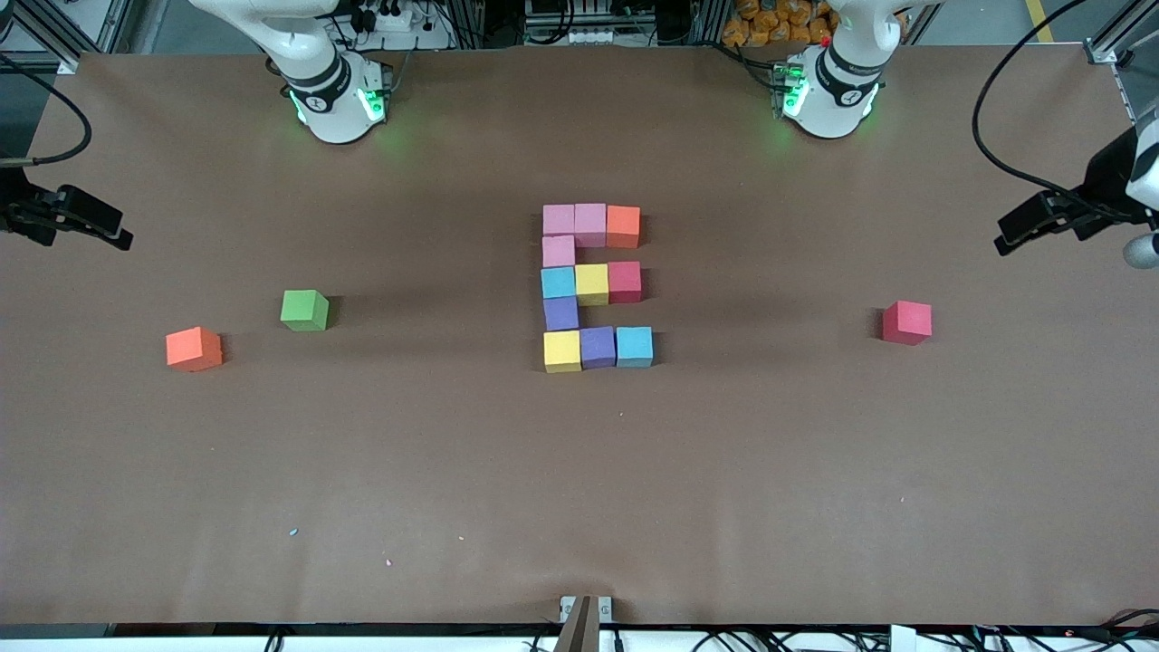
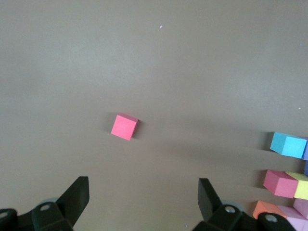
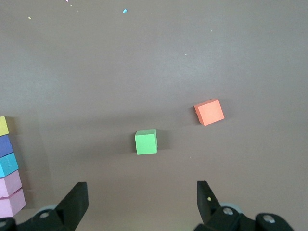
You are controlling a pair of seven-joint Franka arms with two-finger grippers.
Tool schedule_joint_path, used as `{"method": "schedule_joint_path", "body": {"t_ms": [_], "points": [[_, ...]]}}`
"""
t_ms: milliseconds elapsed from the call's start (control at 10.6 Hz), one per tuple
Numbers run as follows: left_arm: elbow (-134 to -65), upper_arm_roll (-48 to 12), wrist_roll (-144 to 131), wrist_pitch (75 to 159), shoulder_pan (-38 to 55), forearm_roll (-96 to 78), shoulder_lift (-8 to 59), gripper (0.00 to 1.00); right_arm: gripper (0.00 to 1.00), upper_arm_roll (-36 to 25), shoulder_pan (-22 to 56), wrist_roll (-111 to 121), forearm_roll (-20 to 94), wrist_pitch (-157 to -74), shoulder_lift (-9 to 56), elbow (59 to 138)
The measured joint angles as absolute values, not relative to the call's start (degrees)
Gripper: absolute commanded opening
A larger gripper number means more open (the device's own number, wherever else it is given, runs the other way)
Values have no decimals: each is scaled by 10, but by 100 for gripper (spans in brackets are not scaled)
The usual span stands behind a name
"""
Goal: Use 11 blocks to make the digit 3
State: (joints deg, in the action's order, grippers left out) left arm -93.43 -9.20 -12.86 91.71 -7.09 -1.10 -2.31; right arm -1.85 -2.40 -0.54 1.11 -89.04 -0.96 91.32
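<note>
The blocks stand joined as the digit 3 [image 1: 593,285] at mid-table: three bars, each three cubes wide, linked by a single pink cube [image 1: 559,251] and a single purple cube [image 1: 560,312] on the side toward the right arm's end. The bar farthest from the front camera is pink, pink, orange; the middle bar is light blue, yellow, red; the nearest is yellow, purple, light blue. My left gripper [image 2: 143,187] hangs open and empty at the left arm's end of the table [image 1: 1010,237]. My right gripper [image 3: 141,188] hangs open and empty at the right arm's end [image 1: 113,234].
A loose red cube [image 1: 906,321] [image 2: 124,126] lies toward the left arm's end. A green cube [image 1: 304,310] [image 3: 146,142] and a loose orange cube [image 1: 193,349] [image 3: 209,111] lie toward the right arm's end. Small crumbs [image 1: 293,532] dot the brown tabletop near the front camera.
</note>
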Motion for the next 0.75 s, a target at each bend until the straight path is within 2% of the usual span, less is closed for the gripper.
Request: {"method": "schedule_joint_path", "body": {"t_ms": [754], "points": [[-943,-82,-95,922,-39,-4,-31,100,100,-19,-24,-5,11,-891,-10,913]]}}
